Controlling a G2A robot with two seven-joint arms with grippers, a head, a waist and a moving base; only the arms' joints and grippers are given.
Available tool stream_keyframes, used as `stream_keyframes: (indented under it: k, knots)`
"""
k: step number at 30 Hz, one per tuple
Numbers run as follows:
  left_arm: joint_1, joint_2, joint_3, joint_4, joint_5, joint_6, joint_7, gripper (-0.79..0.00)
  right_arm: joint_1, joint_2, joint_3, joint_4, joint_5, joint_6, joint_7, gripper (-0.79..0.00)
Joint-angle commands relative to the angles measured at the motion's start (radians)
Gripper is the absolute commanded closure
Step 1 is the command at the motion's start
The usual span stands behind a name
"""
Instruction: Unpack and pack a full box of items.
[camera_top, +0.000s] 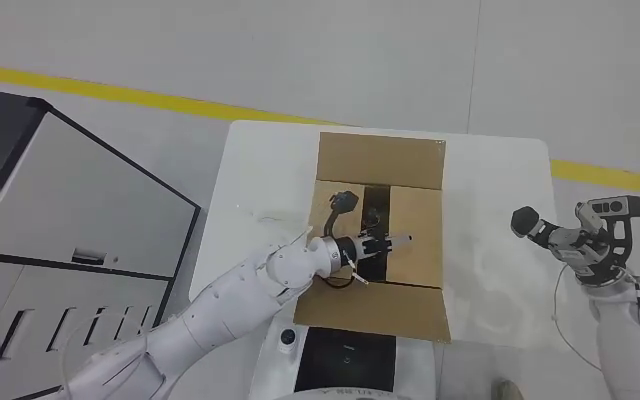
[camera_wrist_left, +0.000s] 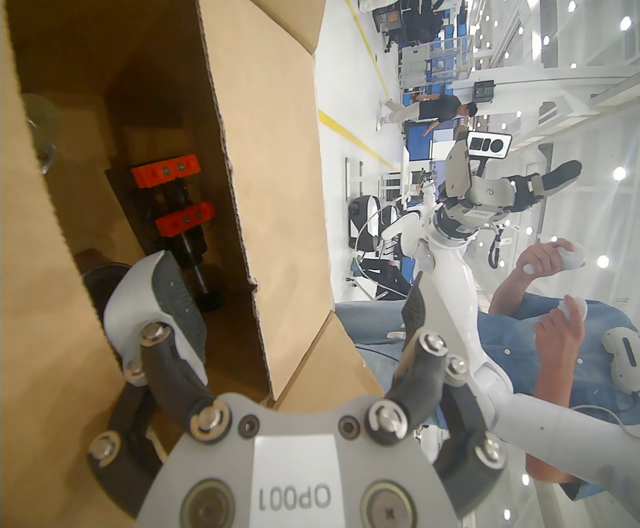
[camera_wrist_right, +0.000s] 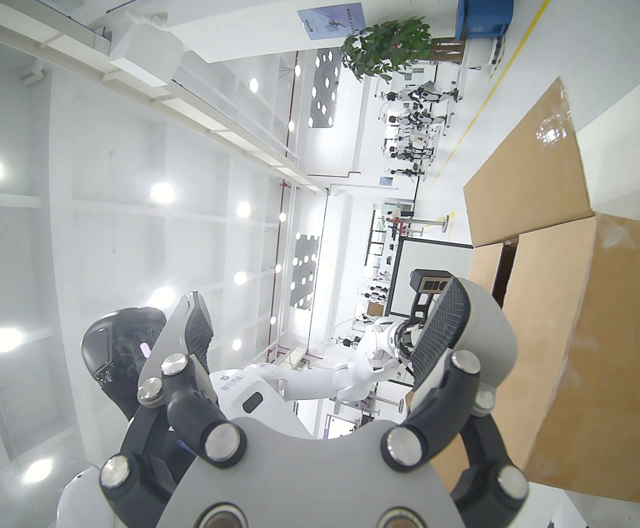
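Note:
An open cardboard box (camera_top: 412, 222) stands in the middle of the white table (camera_top: 265, 170), its far and near flaps folded outward and its side flaps inward. My left gripper (camera_top: 388, 243) hangs over the dark gap between the flaps and is open with nothing in it. In the left wrist view the left gripper (camera_wrist_left: 287, 292) has one finger inside the box (camera_wrist_left: 270, 175) and one outside its wall. Deep in the box lies a black tool with two orange clamps (camera_wrist_left: 175, 200). My right gripper (camera_top: 532, 225) is raised off to the box's right. In the right wrist view this gripper (camera_wrist_right: 325, 310) is open and empty, beside the box (camera_wrist_right: 550, 325).
A grey cabinet (camera_top: 90, 200) stands left of the table. A clear rounded item (camera_wrist_left: 42, 130) shows at the box's inner edge. A dark panel (camera_top: 350, 358) sits at the table's near edge. Bare table surface lies on both sides of the box.

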Motion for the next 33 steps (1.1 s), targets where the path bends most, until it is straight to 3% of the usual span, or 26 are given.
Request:
stream_keyframes:
  k: [1, 10, 23, 33]
  knots:
    - [-0.009, -0.010, 0.010, 0.004, -0.007, 0.005, -0.003, -0.785, 0.000, 0.000, 0.000, 0.000, 0.000, 0.000, 0.000, -0.785]
    - [-0.047, -0.041, -0.012, 0.012, -0.121, -0.014, -0.037, -0.785, 0.000, 0.000, 0.000, 0.000, 0.000, 0.000, 0.000, -0.785]
    - [-0.019, -0.075, -0.022, -0.112, -0.337, -0.086, -0.082, -0.785, -0.006, -0.004, 0.005, -0.025, -0.006, 0.012, -0.048, -0.785]
    - [-0.062, -0.159, 0.129, 0.040, -0.328, -0.166, -0.030, -0.785, -0.015, -0.004, 0.047, -0.075, -0.030, 0.032, -0.063, -0.785]
